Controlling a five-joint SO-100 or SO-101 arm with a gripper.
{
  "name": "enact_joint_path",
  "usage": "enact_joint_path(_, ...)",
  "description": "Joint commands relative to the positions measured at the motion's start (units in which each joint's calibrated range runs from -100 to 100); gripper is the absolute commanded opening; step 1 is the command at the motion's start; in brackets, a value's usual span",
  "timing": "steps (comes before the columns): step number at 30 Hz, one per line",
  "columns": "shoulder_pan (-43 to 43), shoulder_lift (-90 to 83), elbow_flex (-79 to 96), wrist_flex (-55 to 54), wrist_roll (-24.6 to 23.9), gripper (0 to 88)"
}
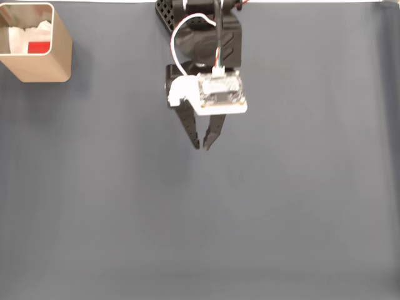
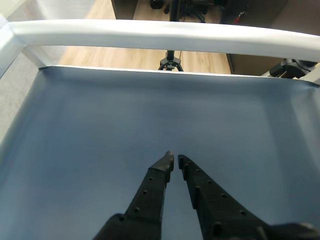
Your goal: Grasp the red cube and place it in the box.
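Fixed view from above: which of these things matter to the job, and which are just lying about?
Part of the job:
- red cube, already inside the box
- box, at the upper left
- hand, holding nothing, nearly closed

Just there:
- white padding in the box
- grey table cover

Place: I'd say a lab or office room.
Signs: wood floor (image 2: 125, 57), tripod (image 2: 170, 62), white rail (image 2: 150, 35) edging my grey mat (image 1: 281, 219).

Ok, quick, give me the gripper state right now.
Gripper: shut, holding nothing; fingertips nearly touching in the wrist view. The red cube already lies in the box.
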Motion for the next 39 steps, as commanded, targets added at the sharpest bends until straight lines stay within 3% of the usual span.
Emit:
enact_joint_path(1, -1.7, -7.7, 4.7, -1.5, 0.6, 0.0)
enact_joint_path(32, 2.6, -45.6, 47.7, 2.8, -0.3, 0.0)
enact_joint_path(39, 2.1, -49.6, 48.2, 13.9, -1.7, 0.0)
